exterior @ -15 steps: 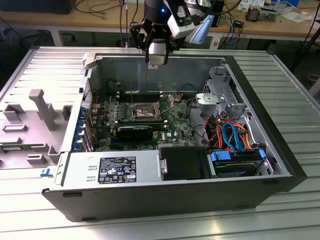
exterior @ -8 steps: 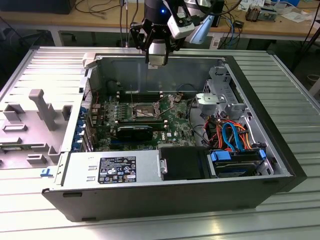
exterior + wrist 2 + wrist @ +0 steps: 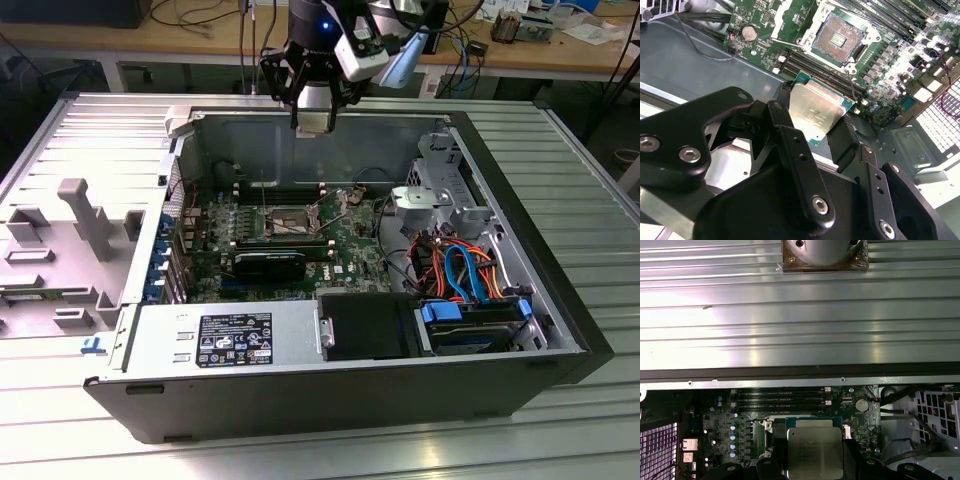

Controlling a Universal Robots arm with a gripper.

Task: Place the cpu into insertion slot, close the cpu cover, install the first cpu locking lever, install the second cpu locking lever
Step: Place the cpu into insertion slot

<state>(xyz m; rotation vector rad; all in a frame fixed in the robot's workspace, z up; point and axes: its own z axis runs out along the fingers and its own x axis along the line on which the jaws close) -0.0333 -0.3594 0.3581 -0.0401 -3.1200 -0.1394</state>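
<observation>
Arm upright, gripper (image 3: 314, 121) pointing down — 2 fingers (image 3: 842, 141) clamped on cpu (image 3: 817, 111)

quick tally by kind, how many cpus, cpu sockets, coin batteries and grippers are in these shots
cpu, held in the jaws: 1
insertion slot, open and empty: 1
coin battery on the board: 1
gripper: 1
total: 4

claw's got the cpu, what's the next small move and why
Probably shift the claw over the insertion slot before lowering: it is shut on the cpu, held high above the case, and in the second wrist view the bare slot sits apart from the chip, not under it.
</observation>
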